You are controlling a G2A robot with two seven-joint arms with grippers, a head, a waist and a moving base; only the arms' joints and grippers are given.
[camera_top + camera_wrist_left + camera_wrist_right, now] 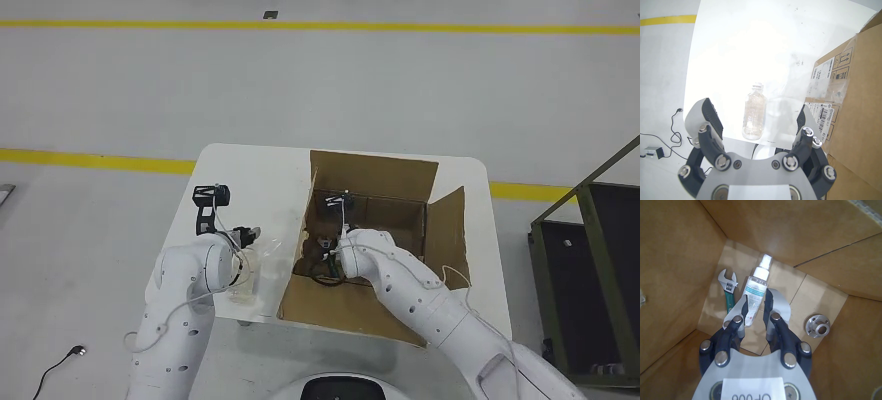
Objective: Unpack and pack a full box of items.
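An open cardboard box (372, 180) stands on the white table (250, 170). Inside it, my right gripper (756, 294) is partly open over the lower body of a white-capped spray bottle (758, 277). On the box floor beside it lie a green-handled adjustable wrench (728, 289) and a metal flange (816, 327). Outside the box, a clear capless plastic bottle (754, 117) lies on its side near the table's front edge. My left gripper (754, 106) hangs open above it, one finger on each side, not touching.
The box's outer wall (857, 94) with shipping labels rises close beside the left gripper. A clear plastic film (810, 85) lies against that wall. The table's far half (744, 47) is bare. Cables and a small adapter (653, 153) lie on the floor.
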